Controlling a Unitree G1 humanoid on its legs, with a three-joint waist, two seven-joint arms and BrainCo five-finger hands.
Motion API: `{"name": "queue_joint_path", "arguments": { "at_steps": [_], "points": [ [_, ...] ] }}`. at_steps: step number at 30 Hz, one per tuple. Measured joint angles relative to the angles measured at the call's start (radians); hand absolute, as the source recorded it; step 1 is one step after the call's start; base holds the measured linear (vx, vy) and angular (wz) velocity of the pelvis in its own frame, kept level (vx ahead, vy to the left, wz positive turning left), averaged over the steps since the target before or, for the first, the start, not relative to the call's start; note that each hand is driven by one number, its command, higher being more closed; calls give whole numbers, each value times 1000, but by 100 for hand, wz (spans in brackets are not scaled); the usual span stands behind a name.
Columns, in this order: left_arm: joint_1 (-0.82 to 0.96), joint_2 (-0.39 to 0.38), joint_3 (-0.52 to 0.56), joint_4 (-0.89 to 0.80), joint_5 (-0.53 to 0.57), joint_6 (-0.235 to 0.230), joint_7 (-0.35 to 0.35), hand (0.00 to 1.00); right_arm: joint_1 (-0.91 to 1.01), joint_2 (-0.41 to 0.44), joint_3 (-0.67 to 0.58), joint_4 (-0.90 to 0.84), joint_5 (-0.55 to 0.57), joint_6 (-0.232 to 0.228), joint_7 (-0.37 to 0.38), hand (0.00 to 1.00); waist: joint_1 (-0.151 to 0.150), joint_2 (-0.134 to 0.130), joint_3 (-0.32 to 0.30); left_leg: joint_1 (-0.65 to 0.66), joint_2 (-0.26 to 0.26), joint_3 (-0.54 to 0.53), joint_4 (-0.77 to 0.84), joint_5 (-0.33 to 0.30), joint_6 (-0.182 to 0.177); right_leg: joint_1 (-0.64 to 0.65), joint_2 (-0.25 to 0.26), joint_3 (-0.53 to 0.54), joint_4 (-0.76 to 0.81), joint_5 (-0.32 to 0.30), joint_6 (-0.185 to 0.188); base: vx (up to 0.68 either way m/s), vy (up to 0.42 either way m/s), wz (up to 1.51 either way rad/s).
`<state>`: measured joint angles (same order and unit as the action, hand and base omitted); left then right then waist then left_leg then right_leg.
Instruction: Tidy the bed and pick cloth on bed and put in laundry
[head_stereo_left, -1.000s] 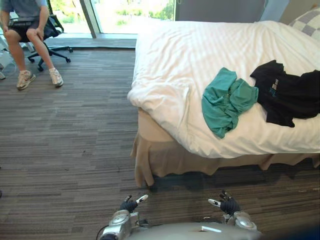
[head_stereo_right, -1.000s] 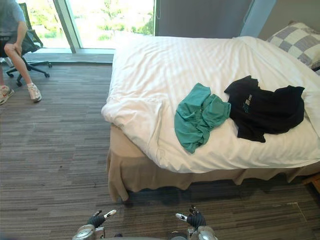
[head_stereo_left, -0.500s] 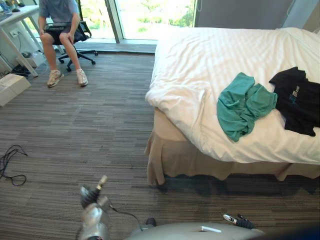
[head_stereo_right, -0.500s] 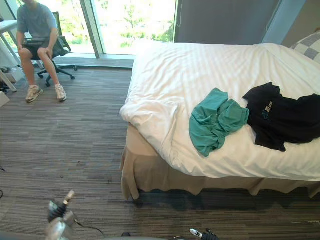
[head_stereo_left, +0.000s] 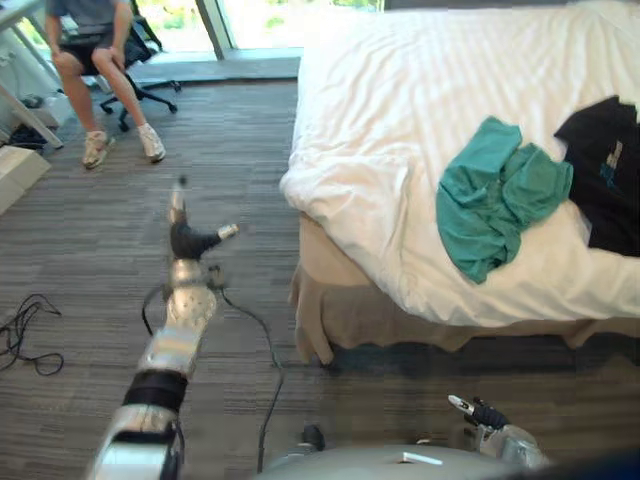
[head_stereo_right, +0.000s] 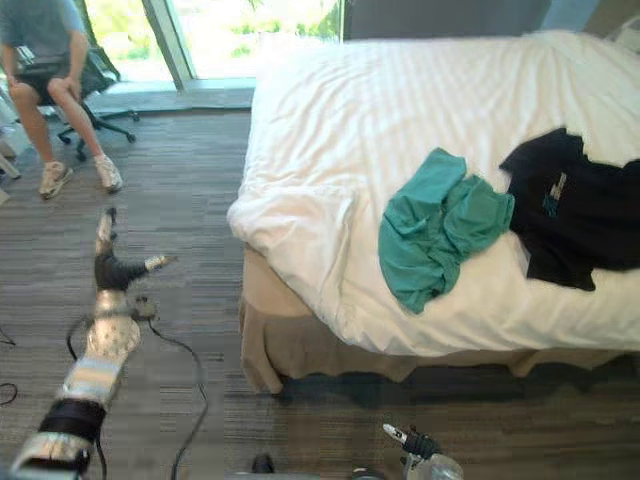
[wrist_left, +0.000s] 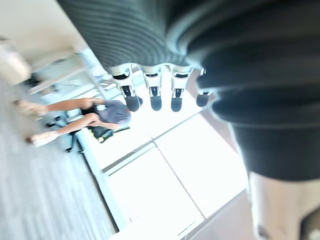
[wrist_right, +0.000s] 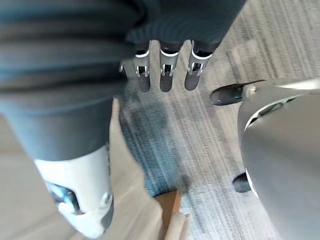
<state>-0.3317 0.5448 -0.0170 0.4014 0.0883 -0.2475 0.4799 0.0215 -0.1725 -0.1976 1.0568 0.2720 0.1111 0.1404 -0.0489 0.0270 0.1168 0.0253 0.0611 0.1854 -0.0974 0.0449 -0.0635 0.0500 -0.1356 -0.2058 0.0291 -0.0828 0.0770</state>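
The left arm has swung up from low by the robot's body. It now reaches out over the carpet floor toward ten o'clock. The left hand is open, with straight fingers and nothing in it. It points away from the bed, toward the person sitting on an office chair at eleven o'clock. The right hand stays low at five o'clock. Its fingers are loose and straight over the floor, and it holds nothing too. The camera has also moved, so the bed sits a bit differently in the picture. The clothes have not moved.

So no cloth has been picked up yet. The teal shirt lies crumpled near the bed's front edge at two o'clock. The black T-shirt lies just beside it at three o'clock. Both are well apart from either hand. The robot probably needs to step closer to the bed and bring a hand over the teal shirt first.

A white box rests on the floor at nine o'clock. Its inside cannot be seen, and it cannot be told if it is for laundry.
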Motion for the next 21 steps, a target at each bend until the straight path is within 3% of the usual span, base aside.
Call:
{"name": "queue_joint_path", "arguments": {
  "at_steps": [4,7,10,16,21],
  "points": [
    [-176,35,-27,100,23,1,34,0,-14,4,20,0,22,2,-20,0,-21,0,47,-37,7,13,1,8,5,-55,6,11,17,22,-5,-93,27,-10],
    [-295,38,-69,149,84,45,74,0,-24,3,19,0,22,-5,-31,0,-32,-2,77,-71,0,27,20,13,12,-102,-6,35,45,22,-5,-105,46,-12],
    [-385,80,-107,185,142,96,89,0,-19,6,22,1,21,-9,-39,0,-67,19,94,-78,-2,42,32,11,15,-121,-9,54,63,11,-3,-103,24,-14],
    [-539,99,-137,206,182,134,119,0,-13,-4,20,4,19,-33,-46,0,-99,64,125,-125,11,78,31,1,14,-212,2,100,128,-26,2,-74,-10,-17],
    [-669,98,-229,247,216,177,129,0,-34,-1,10,-1,25,-83,-52,0,-135,60,174,-186,10,92,47,20,15,-307,-2,125,196,-30,-9,90,-24,-4]
  ]
}}
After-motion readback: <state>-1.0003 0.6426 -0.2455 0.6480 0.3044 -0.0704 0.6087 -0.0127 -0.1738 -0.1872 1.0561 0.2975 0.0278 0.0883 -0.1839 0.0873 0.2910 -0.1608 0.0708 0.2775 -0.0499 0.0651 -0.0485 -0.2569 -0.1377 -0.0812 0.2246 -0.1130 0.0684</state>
